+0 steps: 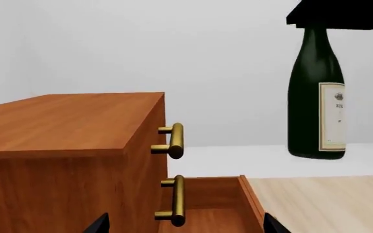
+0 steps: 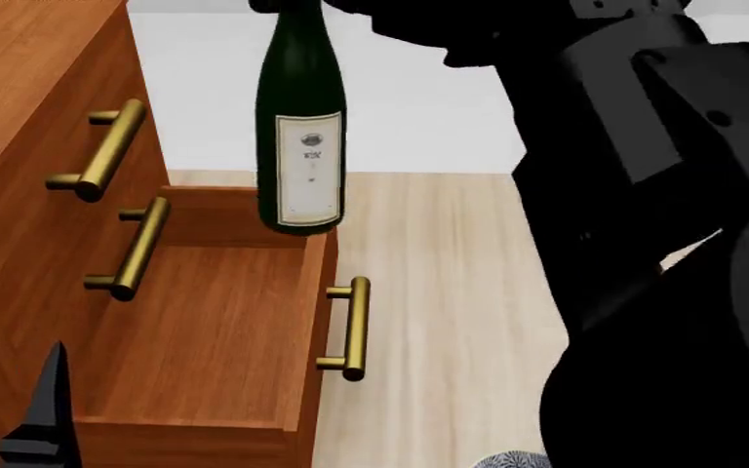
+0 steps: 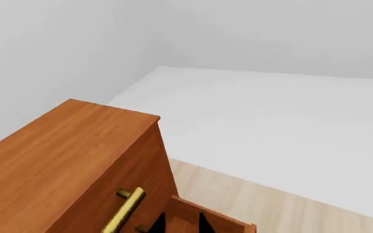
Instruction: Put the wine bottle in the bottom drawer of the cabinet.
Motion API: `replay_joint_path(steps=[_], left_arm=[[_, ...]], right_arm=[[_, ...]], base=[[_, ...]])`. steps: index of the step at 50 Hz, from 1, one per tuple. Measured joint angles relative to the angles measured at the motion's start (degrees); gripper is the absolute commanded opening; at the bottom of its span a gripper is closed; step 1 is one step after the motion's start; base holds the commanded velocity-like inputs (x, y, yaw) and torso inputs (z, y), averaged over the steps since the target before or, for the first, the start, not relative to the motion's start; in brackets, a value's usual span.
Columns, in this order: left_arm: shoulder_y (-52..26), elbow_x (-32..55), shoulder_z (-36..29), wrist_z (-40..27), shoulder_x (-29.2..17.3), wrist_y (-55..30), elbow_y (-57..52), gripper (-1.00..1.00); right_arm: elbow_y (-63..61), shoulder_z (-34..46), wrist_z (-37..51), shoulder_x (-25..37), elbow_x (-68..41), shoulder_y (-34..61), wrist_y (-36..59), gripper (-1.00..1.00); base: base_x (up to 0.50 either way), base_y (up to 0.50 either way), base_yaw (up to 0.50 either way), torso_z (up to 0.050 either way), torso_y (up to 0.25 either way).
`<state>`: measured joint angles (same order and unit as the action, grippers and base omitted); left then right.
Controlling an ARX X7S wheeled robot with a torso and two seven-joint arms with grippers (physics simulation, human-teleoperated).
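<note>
My right gripper holds the wine bottle by its neck, upright over the open bottom drawer's back edge.

My left gripper is open.

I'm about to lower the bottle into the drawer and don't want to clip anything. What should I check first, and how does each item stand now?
1. Bottom drawer pulled open: ok.
2. Drawer interior free of objects: ok, bare wood shows.
3. Wine bottle upright: ok.
4. Right gripper secure on the bottle's neck: cannot tell, contact is hidden.
5. Bottle centred over the drawer: not ok, it hangs by the far front corner.
6. Left gripper away from the drop path: ok, it sits at the near edge.
</note>
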<state>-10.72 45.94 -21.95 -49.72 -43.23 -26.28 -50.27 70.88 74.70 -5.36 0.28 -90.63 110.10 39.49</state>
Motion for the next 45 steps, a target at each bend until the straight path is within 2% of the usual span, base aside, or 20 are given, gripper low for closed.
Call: replay_joint_path(steps=[9,18,27,45], left_arm=[[0.21,0.23,0.25,0.01,-0.21,0.35,0.18,1.00],[0.36,0.19,0.07,0.16,-0.17,0.60,0.29,1.00],[0.48,0.37,0.09,0.23,-0.25,0.83,0.47,1.00],[1.30,-0.07,0.02,0.61,-0.49,1.77,0.84,1.00]], right_arm=[[1.11,11.97,-0.74,-0.21,-14.26,0.04,-1.75,-1.00],[1.36,18.64,-1.46,-0.28,-22.70,0.27,-2.25,-1.00],[0.58,21.47,-2.08,-0.28,-26.89,0.23,-2.58,-1.00],[-1.58,22.20,-2.96,-0.28,-29.98,-1.19,-3.34,-1.00]], base=[[0.00,0.00,0.00,0.000,0.000],[0.00,0.00,0.00,0.000,0.001],[0.00,0.00,0.00,0.001,0.000],[0.00,0.00,0.00,0.000,0.001]])
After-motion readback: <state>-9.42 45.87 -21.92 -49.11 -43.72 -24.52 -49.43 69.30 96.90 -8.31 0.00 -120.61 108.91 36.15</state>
